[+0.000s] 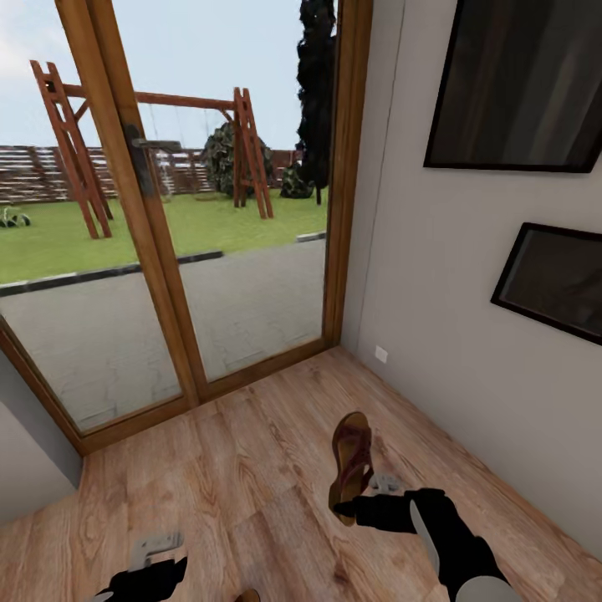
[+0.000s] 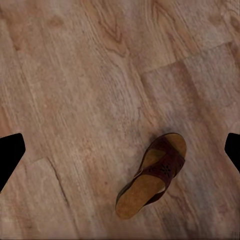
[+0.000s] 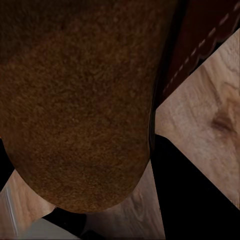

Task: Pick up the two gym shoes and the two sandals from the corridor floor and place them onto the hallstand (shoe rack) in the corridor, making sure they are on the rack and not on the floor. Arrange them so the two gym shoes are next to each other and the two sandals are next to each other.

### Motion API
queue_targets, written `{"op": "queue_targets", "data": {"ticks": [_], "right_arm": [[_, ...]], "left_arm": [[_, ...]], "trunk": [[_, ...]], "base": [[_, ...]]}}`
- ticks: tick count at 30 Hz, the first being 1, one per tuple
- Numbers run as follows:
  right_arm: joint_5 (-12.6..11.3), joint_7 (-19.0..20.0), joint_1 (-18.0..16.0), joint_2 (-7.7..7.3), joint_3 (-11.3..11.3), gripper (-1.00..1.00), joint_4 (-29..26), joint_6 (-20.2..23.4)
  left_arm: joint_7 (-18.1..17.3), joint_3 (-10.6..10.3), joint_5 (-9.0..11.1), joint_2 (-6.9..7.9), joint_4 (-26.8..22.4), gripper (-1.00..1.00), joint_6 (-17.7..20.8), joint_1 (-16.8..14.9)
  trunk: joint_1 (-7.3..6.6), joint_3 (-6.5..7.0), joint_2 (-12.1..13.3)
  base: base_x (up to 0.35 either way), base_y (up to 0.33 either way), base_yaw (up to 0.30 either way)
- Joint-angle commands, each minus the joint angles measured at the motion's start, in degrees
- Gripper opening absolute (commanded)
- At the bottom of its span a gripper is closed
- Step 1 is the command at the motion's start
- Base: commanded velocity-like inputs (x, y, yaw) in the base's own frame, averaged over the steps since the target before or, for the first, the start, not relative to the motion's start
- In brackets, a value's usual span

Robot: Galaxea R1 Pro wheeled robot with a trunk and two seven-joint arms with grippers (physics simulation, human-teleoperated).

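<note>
**Right gripper clamped on one sandal above the corridor floor, second sandal lying below the left gripper**

A brown sandal (image 1: 351, 464) with a tan insole is held by its heel end in the right gripper (image 1: 349, 507), its toe pointing away from the robot toward the glass door. It sits tilted, raised off the corridor floor (image 1: 234, 468), near the white wall on the right. In the right wrist view the sandal's tan, grainy insole (image 3: 75, 100) is pressed close to the camera, with its dark brown edge and stitching beside it and a black finger (image 3: 185, 185) against its side; the gripper is clamped on the sandal.

A second sandal (image 2: 152, 175) lies flat on the wood planks in the left wrist view, sole down, tan insole up, patterned reddish-brown strap across its front half. The two black fingertips (image 2: 10, 155) of the left gripper stand far apart at the sides of that view, spread wide, with the sandal between them and well below, not touched. In the head view the left gripper (image 1: 155, 556) hangs low over the floor's near edge, and a small brown tip (image 1: 247, 595) shows at the very bottom of the picture.

Beyond the floor stands a wood-framed glass door (image 1: 159, 251) looking out on a paved yard, grass and a red wooden swing frame (image 1: 159, 142). Two dark framed pictures (image 1: 522, 84) hang on the right wall.
</note>
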Motion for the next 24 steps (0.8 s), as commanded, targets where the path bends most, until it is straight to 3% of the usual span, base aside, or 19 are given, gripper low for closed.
{"op": "queue_targets", "data": {"ticks": [1,14,24], "right_arm": [[-0.3,-0.1,0.0,-0.05,0.0,-1.00,0.3,0.3],[-0.6,-0.1,0.0,-0.53,-0.2,-1.00,4.6,-3.6],[-0.6,-0.3,0.0,-3.81,-0.2,-1.00,7.8,-8.2]], "left_arm": [[0.0,0.0,0.0,0.00,0.3,1.00,0.0,0.0],[0.0,0.1,0.0,0.01,4.5,1.00,-0.2,0.1],[0.0,0.2,0.0,0.01,7.7,1.00,-0.5,0.1]], "trunk": [[0.00,0.00,0.0],[0.00,0.00,0.0],[0.00,0.00,0.0]], "base": [[0.000,0.000,0.000],[0.000,0.000,0.000],[0.000,0.000,0.000]]}}
